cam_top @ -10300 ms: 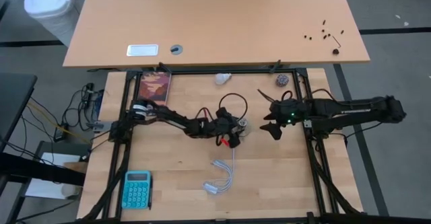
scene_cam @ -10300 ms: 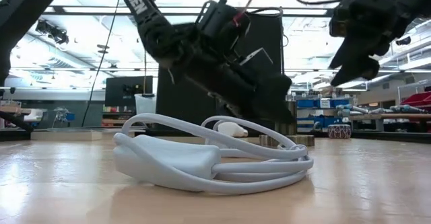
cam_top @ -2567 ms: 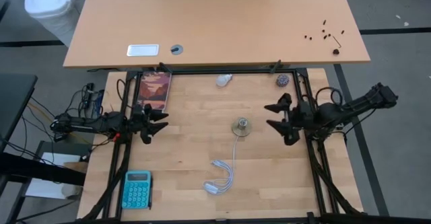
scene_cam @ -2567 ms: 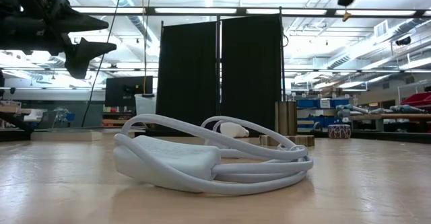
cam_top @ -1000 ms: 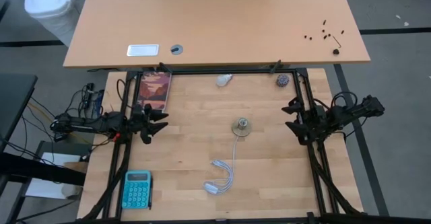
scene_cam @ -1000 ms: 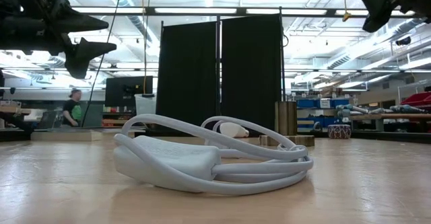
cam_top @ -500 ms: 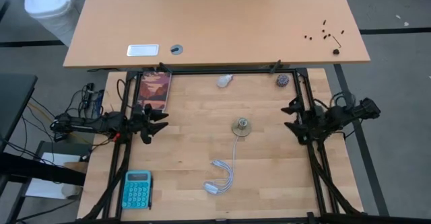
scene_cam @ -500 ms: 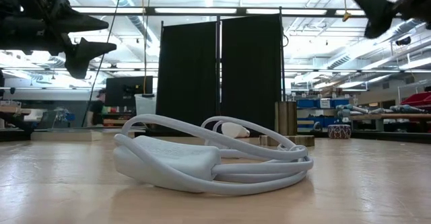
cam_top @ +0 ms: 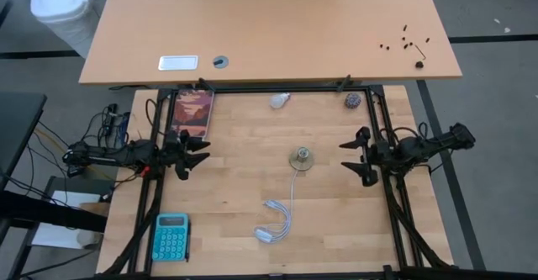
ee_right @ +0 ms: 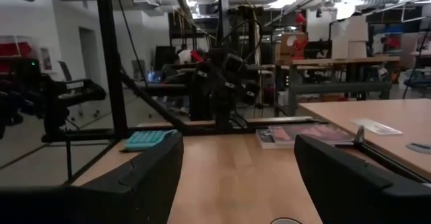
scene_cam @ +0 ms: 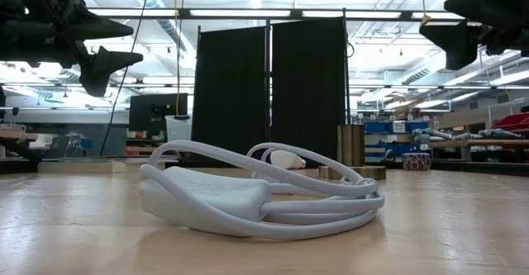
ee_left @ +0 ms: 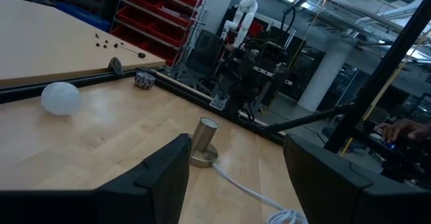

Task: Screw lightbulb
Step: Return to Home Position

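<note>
The white lightbulb (cam_top: 279, 100) lies on its side near the table's far edge; the left wrist view shows it too (ee_left: 60, 97). The round metal socket (cam_top: 300, 157) stands upright mid-table on its base. Its white cord (cam_top: 290, 189) runs toward the near edge and ends in a loose coil (scene_cam: 248, 194). My left gripper (cam_top: 203, 151) hovers open at the left frame rail, level and pointing at the socket. At the right rail my right gripper (cam_top: 345, 155) also hangs open above the table, facing the socket. Neither has anything between its fingers.
A book (cam_top: 192, 112) lies at the far left and a teal calculator (cam_top: 171, 235) at the near left. A small ball (cam_top: 351, 100) sits at the far right. A black frame (cam_top: 387, 204) borders the table. Bare wood lies between both grippers and the socket.
My right gripper has tipped up from a downward pose to about level, risen a little, and its fingertips have stayed about where they were across the table. The bulb, socket and cord lie as before.
</note>
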Robot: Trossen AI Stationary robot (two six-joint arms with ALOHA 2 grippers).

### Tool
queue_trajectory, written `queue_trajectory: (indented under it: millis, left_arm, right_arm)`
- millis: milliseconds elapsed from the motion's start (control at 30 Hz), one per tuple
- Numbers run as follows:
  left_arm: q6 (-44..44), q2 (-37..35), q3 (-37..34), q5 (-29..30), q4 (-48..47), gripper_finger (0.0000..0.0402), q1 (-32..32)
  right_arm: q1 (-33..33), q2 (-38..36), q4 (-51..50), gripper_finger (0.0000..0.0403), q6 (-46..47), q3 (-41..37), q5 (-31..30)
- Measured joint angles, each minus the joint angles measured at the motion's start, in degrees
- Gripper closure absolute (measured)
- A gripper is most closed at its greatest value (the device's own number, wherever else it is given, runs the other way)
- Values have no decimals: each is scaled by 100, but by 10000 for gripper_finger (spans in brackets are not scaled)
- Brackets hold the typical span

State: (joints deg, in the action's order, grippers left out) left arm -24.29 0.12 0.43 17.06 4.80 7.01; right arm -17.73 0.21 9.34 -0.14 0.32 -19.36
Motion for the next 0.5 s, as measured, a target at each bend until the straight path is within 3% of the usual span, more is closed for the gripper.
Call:
queue_trajectory:
  millis: [500]
  left_arm:
    - [0,0,0,0,0,160,1]
  right_arm:
    - [98,26,1,111,0,1,-6]
